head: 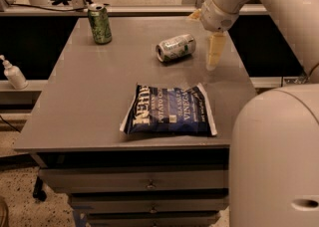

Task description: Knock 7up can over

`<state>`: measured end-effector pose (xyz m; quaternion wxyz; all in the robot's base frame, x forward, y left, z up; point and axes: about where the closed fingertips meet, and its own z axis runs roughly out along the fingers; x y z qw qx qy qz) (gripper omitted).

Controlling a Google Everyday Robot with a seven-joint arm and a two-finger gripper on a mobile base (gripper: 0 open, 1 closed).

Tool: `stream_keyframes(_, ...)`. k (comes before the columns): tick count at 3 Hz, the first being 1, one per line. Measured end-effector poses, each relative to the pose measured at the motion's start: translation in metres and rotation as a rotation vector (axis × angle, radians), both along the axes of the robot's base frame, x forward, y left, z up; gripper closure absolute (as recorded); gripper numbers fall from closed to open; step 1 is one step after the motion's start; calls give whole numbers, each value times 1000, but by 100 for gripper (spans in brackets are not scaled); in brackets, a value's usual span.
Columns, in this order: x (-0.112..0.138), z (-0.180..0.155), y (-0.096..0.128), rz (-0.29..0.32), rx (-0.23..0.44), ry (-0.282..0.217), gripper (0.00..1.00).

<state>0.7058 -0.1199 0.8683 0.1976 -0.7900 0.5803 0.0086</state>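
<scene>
The 7up can (pixel 175 48), silver-grey with green lettering, lies on its side on the grey table (pixel 89 101), a little right of the table's middle, its open-end top facing left. My gripper (pixel 204 39) hangs over the table's right side, just right of the can and not touching it. One cream finger (pixel 215 52) points down to the table and the other shows behind the wrist, so the jaws stand open and empty.
A darker green can (pixel 99 23) stands upright at the table's back left. A blue chip bag (pixel 169 110) lies flat near the front edge. A white pump bottle (pixel 14 74) stands on a lower shelf at the left. My white arm body (pixel 279 156) fills the lower right.
</scene>
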Motion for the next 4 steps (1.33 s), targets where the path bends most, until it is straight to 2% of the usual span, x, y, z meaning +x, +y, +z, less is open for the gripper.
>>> stream_keyframes(1, 9, 16, -23, -103, 95, -30, 0)
stream_keyframes(2, 16, 32, -44, -192, 223, -49, 0)
stream_keyframes(3, 17, 47, -66, -283, 414, -53, 0)
stream_keyframes(4, 17, 47, -66, -282, 414, -53, 0)
